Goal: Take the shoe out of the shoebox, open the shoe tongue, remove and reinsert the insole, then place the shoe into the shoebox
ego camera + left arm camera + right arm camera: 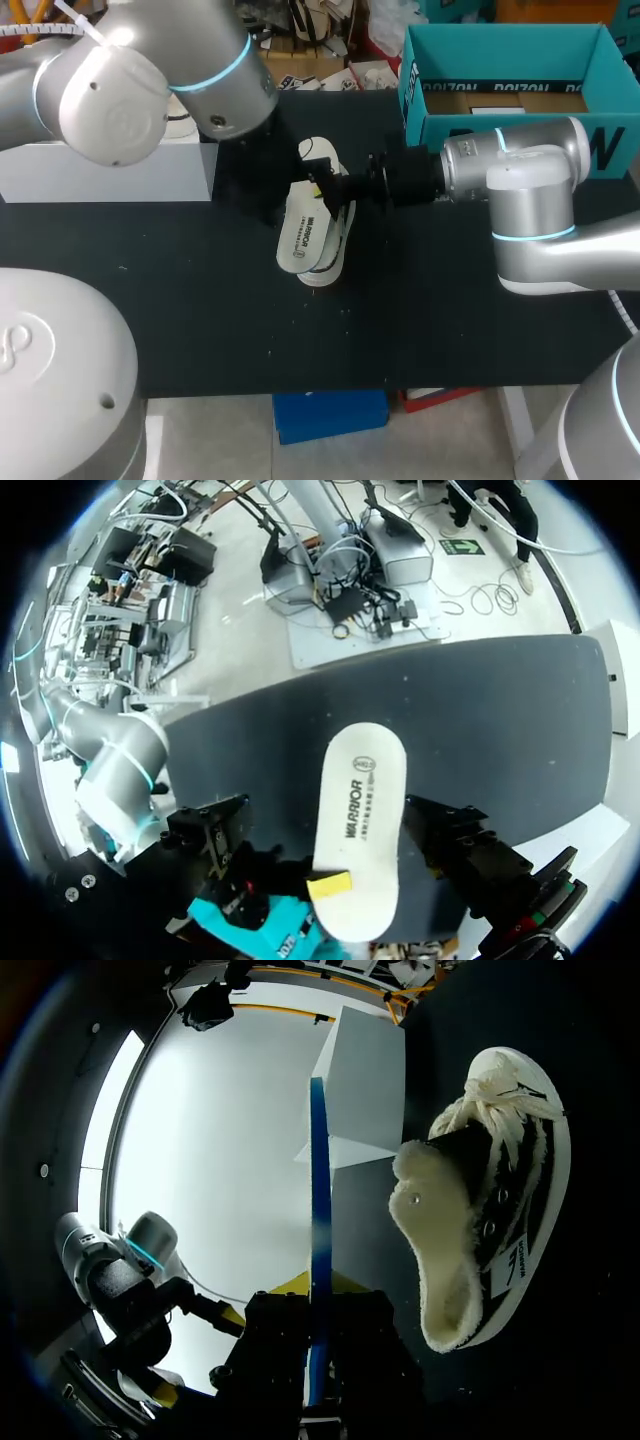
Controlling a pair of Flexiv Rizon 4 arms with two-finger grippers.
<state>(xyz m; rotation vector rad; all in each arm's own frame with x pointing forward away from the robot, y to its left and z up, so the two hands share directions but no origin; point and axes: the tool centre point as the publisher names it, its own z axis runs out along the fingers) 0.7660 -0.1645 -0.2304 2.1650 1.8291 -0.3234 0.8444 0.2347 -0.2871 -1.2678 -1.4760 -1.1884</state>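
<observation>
Risk: insole (303,238) thin, pinched near one end only. We judge it may bend or slip when pushed into fleecy opening. Shoe (470,1220) stands on its sole on counter (200,300), unheld, so push could slide it.

Our right tool (320,1292) clenched on insole, one finger on each face. Rest of insole juts ahead, over shoe. Shoe just beside right tool, opening toward it.

Left tool (228,1316) near; released. Shoebox (510,55) behind, without shoe.
</observation>
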